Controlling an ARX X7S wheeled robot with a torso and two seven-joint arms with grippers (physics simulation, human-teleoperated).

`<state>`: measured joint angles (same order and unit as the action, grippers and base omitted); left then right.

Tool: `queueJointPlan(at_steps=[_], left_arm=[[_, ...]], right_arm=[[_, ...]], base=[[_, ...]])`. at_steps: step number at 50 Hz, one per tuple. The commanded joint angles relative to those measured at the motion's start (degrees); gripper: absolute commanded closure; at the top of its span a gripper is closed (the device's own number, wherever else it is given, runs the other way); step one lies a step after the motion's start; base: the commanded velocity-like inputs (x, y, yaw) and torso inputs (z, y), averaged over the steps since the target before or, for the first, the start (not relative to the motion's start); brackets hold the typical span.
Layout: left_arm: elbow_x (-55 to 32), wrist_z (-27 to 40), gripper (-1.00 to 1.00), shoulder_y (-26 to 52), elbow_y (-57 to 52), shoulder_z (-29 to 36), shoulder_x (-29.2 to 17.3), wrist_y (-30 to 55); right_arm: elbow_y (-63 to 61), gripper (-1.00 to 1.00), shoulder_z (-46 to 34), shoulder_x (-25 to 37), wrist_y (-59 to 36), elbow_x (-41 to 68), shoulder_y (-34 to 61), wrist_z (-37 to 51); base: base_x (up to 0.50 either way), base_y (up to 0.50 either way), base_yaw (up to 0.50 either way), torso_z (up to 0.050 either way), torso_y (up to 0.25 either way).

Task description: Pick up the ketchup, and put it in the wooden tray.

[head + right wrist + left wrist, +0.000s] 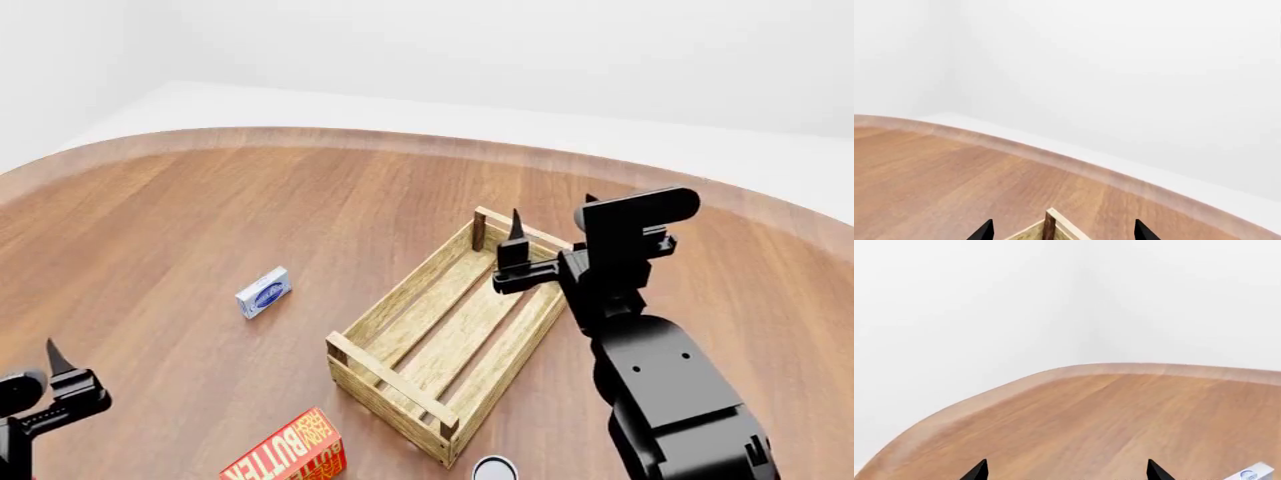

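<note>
Both jaws stood wide and empty; my right gripper (550, 225) hovered over the wooden tray (400, 382) at its one o'clock corner. No ketchup showed anywhere on the desk (200, 220), so picking and placing both remained, I judged.

A bare simulated test room: plain white walls (507, 50), one rounded wooden table (200, 220) carrying groceries like a butter box (287, 455).

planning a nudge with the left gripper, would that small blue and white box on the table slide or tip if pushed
The small box lies flat and low on the smooth wooden table, so it would probably slide rather than tip. It looks small and likely light, so even a gentle push could spin it.
</note>
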<state>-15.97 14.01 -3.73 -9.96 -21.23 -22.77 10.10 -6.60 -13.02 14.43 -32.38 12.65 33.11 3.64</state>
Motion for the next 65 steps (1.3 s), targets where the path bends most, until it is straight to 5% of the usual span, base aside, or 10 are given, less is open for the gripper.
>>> queueJointPlan(at_steps=[1,28,65], left_arm=[[0.7,-0.1,-1.0,-1.7,0.7,-0.5,0.2,-2.1],[2.1,1.0,-1.0,-6.0,5.3,-3.4,1.6,-7.6],[-2.6,0.8,-1.0,-6.6,9.0,-4.8,1.2,0.4]], right_arm=[[-0.2,-1.0,-0.1,-0.1,0.6,0.3,0.1,0.3],[3.4,-1.0,-0.5,-1.0,3.9,0.9,1.0,0.2],[3.3,-1.0,-1.3,-0.8,4.1,1.3,0.2,1.4]], base=[[0.0,0.0,0.0,0.0,0.0],[0.0,0.0,0.0,0.0,0.0],[0.0,0.0,0.0,0.0,0.0]])
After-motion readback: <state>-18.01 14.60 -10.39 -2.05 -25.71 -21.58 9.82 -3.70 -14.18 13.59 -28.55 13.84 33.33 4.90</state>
